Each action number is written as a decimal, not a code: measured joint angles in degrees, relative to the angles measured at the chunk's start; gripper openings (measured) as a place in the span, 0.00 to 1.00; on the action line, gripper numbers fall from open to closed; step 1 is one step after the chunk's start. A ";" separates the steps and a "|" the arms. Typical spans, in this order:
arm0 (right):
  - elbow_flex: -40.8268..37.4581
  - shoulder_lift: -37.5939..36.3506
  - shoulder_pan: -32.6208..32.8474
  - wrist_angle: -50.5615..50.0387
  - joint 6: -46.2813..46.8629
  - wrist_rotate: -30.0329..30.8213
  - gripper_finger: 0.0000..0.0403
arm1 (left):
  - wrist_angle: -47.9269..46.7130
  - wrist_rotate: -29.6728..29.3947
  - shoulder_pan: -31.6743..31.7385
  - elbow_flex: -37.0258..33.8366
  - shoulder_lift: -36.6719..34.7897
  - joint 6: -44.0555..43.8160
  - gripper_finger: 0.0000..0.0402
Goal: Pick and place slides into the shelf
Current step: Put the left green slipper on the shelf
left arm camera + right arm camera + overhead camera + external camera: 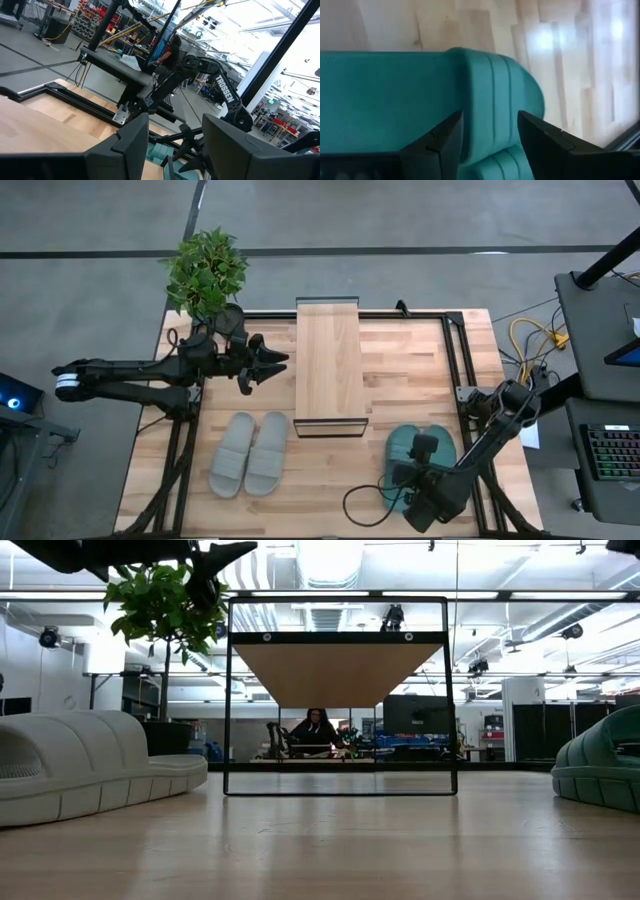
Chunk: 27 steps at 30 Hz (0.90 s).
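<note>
Hovering over the teal slides [420, 452], the right gripper [489, 131] holds its jaws parted, empty, with a ribbed strap just beyond them. Left gripper [262, 367] waits beside the shelf [329, 365], jaws apart. Risk: closing off-centre would pinch soft foam and slip. Slides' long axes run toward the shelf's far end.

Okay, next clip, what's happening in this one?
The right gripper hangs over the teal slides near the table's front right, jaws open just above a ribbed strap. The left gripper waits beside the shelf, jaws apart, holding nothing. The grey slides lie on the table; nothing sits on the shelf yet.
</note>
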 joint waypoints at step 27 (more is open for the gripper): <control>-12.45 -0.13 -1.27 6.06 2.44 -0.34 0.30 | -0.01 -0.02 0.02 -0.14 0.07 -0.07 0.42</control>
